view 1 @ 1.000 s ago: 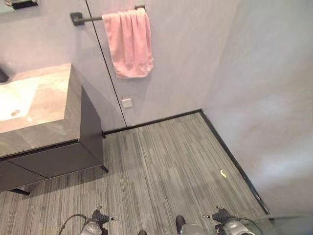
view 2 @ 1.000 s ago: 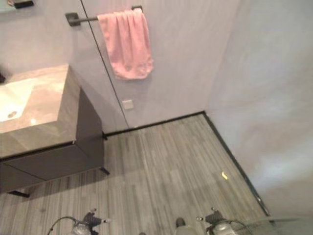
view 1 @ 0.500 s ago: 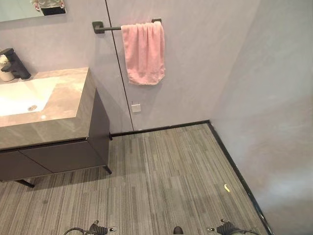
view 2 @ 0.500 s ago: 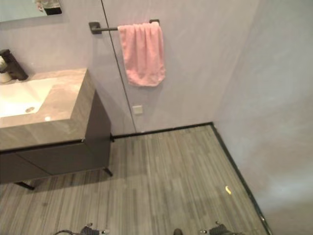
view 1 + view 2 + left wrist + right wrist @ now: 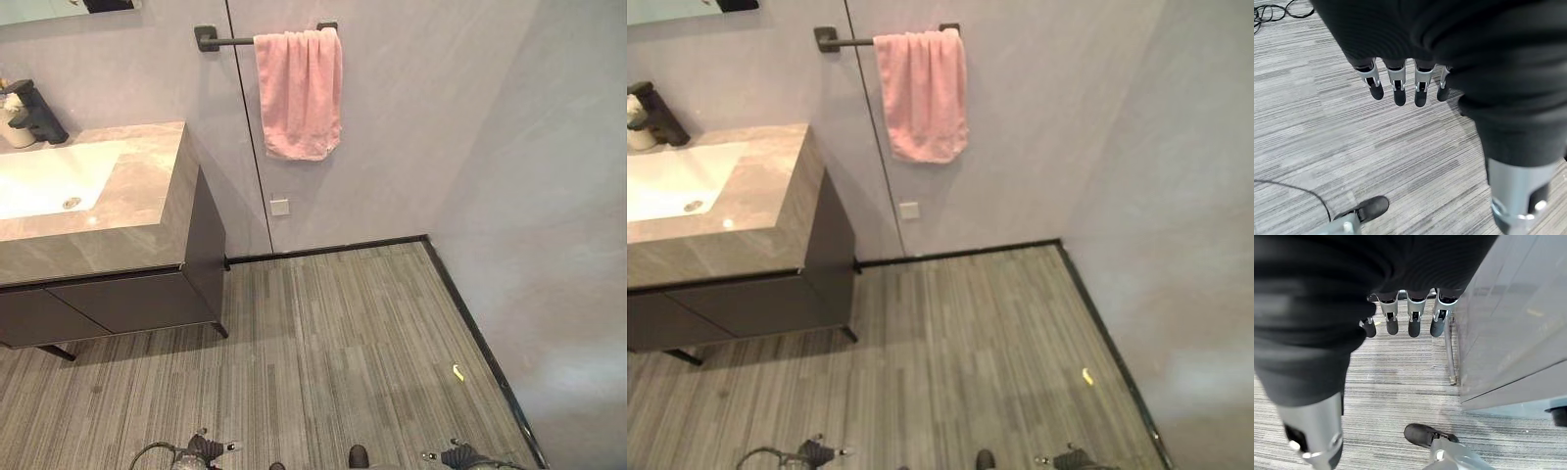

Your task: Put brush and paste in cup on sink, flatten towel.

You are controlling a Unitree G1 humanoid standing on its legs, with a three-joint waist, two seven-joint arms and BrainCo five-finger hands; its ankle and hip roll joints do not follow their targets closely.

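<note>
A pink towel (image 5: 299, 93) hangs bunched over the right end of a dark wall rail (image 5: 227, 41), its folds gathered and its lower hem uneven, with bare rail to its left. To the left stands the sink (image 5: 44, 181), a pale basin set in a stone-topped bench (image 5: 147, 211) whose dark cabinet front ends in a sharp right corner, well apart from the towel. A dark tap (image 5: 34, 113) rises at the back edge of the basin, with a pale cup (image 5: 12, 132) just beside it; brush and paste are too small to make out. Striped grey floor (image 5: 343, 343) lies open between the bench and the right wall, edged by a dark skirting line. A small yellow scrap (image 5: 458, 372) lies near that edge. The left hand (image 5: 1400, 83) hangs over the floor with fingers straight and relaxed, holding nothing. The right hand (image 5: 1408, 316) hangs likewise, fingers loose and empty, near a grey panel (image 5: 1513, 333).
</note>
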